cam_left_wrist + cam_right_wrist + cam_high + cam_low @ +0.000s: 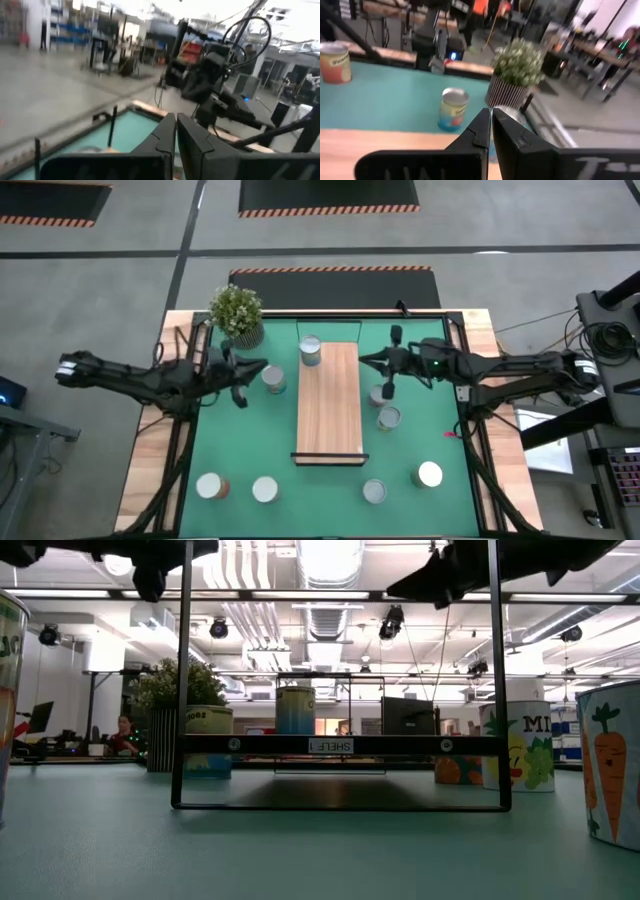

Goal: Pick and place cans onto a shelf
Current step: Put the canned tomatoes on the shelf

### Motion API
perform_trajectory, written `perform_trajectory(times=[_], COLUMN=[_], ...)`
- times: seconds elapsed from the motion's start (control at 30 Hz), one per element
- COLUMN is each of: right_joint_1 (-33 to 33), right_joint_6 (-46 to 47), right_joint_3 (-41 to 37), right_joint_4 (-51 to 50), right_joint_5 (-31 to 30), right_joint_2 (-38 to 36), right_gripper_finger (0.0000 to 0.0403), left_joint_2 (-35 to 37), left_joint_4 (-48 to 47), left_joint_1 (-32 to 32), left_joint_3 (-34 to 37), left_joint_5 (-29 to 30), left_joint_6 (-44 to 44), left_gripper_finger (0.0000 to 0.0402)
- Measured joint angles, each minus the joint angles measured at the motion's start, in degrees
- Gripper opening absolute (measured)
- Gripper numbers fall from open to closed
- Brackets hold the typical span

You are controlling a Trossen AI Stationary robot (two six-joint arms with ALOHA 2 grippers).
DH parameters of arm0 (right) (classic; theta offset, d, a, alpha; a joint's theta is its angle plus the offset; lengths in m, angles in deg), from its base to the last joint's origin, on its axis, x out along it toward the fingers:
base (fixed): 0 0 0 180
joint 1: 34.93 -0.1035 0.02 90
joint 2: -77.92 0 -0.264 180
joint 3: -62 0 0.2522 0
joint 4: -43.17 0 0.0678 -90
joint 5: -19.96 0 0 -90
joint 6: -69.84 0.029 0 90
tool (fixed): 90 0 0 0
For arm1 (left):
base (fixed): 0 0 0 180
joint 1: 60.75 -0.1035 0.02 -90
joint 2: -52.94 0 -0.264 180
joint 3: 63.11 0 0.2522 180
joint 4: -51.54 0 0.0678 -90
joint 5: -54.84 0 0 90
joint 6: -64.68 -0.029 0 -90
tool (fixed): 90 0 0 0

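Note:
The light-wood shelf [328, 402] lies lengthwise in the middle of the green mat. One can [311, 351] stands at its far left corner, and another can [273, 378] stands on the mat left of it. Two cans [386, 406] stand right of the shelf, and several more [265, 489] stand along the near edge. My left gripper [260, 367] hovers shut above the mat left of the shelf and holds nothing [176, 127]. My right gripper [364, 359] hovers shut just right of the shelf's far end, also holding nothing [491, 120].
A potted plant [237, 314] stands at the far left corner of the mat, close behind my left gripper. In the low view the shelf's dark frame [340, 745] spans the middle. A carrot-label can [612, 760] stands close by on the right.

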Motion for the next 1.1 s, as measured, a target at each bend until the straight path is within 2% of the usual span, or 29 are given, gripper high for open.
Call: perform_trajectory(times=[0.23,0.43,0.53,0.6,0.7,0.97,1.1], right_joint_1=[0.0,0.0,0.0,0.0,0.0,0.0,0.0], right_joint_6=[-1.5,-1.5,-1.4,-1.3,-1.3,-1.2,-1.4], right_joint_3=[-1.4,-2.8,-2.9,-2.9,-3.0,-3.0,-3.0], right_joint_4=[3.0,2.6,2.6,2.6,2.6,1.8,0.4], right_joint_5=[1.4,3.0,3.0,3.0,3.0,3.0,3.0], right_joint_2=[-3.8,-4.8,-5.0,-5.1,-5.2,-5.1,-5.2], right_gripper_finger=[0.0009,0.0009,0.0009,0.0009,0.0009,0.0009,0.0009], left_joint_2=[-10.9,-22.5,-27.7,-30.6,-33.7,-38.2,-37.9], left_joint_4=[-30.1,-62.6,-72.9,-75.8,-75.4,-75.0,-74.9], left_joint_1=[0.0,-0.1,-1.1,-2.2,-3.9,-10.8,-14.6], left_joint_3=[-14.8,-29.6,-35.1,-36.9,-37.5,-37.4,-37.3], left_joint_5=[-0.3,-1.3,-6.2,-11.5,-17.2,-18.5,-22.2], left_joint_6=[13.0,15.6,15.0,12.5,7.3,-0.6,-3.5], left_gripper_finger=[0.0,0.0,0.0,0.0,0.0,0.0001,0.0026])
